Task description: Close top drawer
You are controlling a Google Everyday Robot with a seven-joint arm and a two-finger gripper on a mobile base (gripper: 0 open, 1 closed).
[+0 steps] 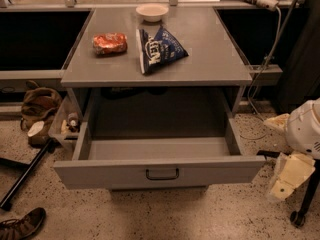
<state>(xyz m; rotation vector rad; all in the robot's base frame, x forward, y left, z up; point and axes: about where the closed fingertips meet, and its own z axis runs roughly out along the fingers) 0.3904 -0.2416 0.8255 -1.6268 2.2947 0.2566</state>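
The top drawer [125,173] of the grey cabinet is pulled far out toward me. Its deep grey box looks bare inside, and its flat front panel carries a small dark loop handle [162,174] at centre. My gripper [286,176], cream-coloured below a white rounded wrist [305,129], hangs at the right edge of the view. It is to the right of the drawer's front right corner, about level with the front panel and apart from it. It holds nothing that I can see.
The cabinet top [215,59] bears a red snack packet [109,43], a blue chip bag [159,49] and a white bowl [152,11]. A brown bag [37,106] and a black stand leg [25,176] lie on the floor at left, a shoe [20,225] at bottom left. A wheeled stand [305,204] is behind the gripper.
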